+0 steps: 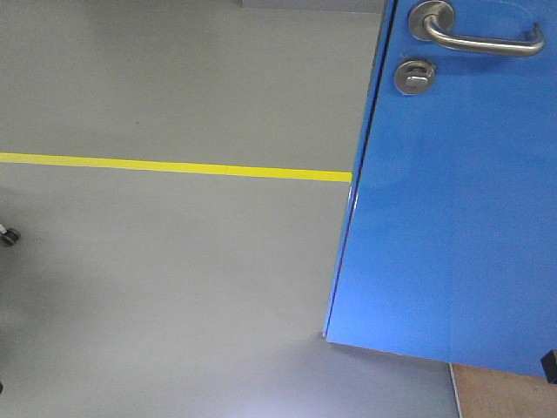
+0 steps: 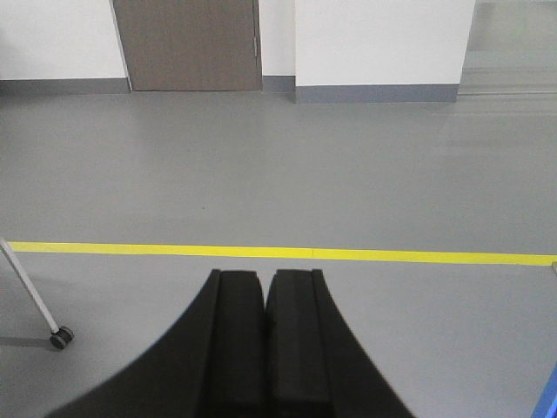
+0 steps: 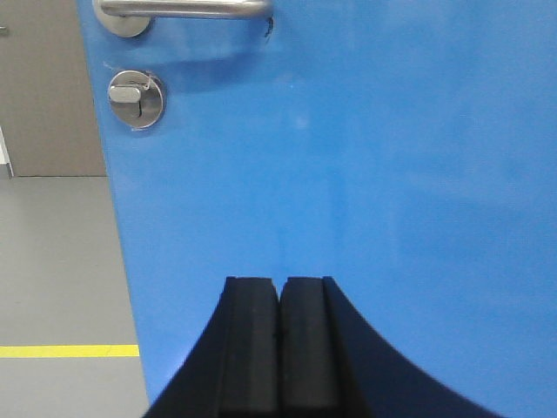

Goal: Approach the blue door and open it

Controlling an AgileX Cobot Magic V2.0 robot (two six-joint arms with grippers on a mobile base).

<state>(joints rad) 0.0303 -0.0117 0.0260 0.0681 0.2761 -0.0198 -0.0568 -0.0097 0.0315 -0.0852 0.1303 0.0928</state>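
1. Black right gripper (image 3: 278, 287) has its jaws pressed together, holding nothing, aimed square at the blue door (image 3: 365, 165).
2. Left gripper (image 2: 265, 280) is likewise closed and empty, over grey floor (image 2: 278, 174) with a yellow line (image 2: 278, 253).
3. Door stands upright on the right; its lever handle (image 1: 487, 41) runs level, lock (image 1: 414, 77) beneath.

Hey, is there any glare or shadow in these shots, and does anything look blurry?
Front view: a pale glare patch on the floor near the bottom edge; the blue door shows soft sheen. Right wrist view: the lever handle casts a shadow on the door, and the right gripper looks dark, its jaws together. Left wrist view: even light, left gripper slightly soft.
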